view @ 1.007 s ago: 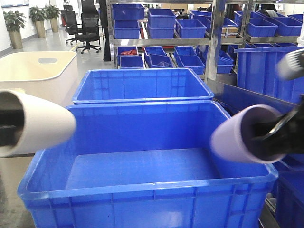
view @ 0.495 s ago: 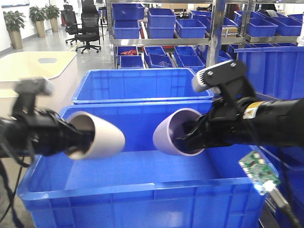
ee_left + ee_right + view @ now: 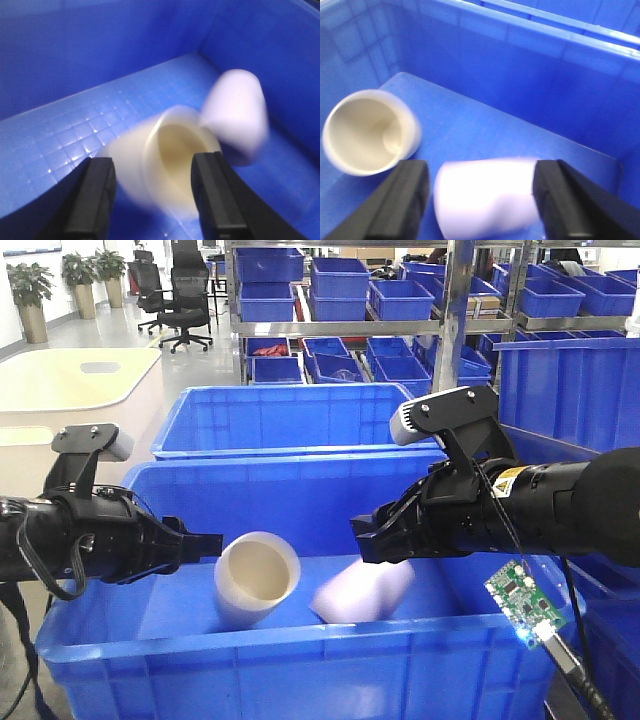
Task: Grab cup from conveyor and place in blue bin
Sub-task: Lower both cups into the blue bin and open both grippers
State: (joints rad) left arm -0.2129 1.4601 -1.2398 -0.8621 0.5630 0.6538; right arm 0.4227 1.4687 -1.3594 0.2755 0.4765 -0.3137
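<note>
Cream cup is sitting free inside the blue bin, mouth tilted toward the front camera, just ahead of the left gripper and touching neither finger. In the left wrist view the cream cup is showing blurred between and beyond the two black fingers, which are standing spread apart with nothing clamped. Lavender cup is also loose in the blue bin, motion-smeared, lying just below the right gripper and beside the cream cup on its right-arm side. In the right wrist view the lavender cup is lying on its side between the wide-spread fingers, no contact visible, with the cream cup further along the blue bin floor, mouth facing the camera. Both arms are reaching in over the blue bin from opposite short sides, fingertips pointing at each other across its middle. Green circuit board is hanging off the right arm over the bin's rim corner. A second blue tub is standing directly behind the blue bin, shelf bins beyond that.
</note>
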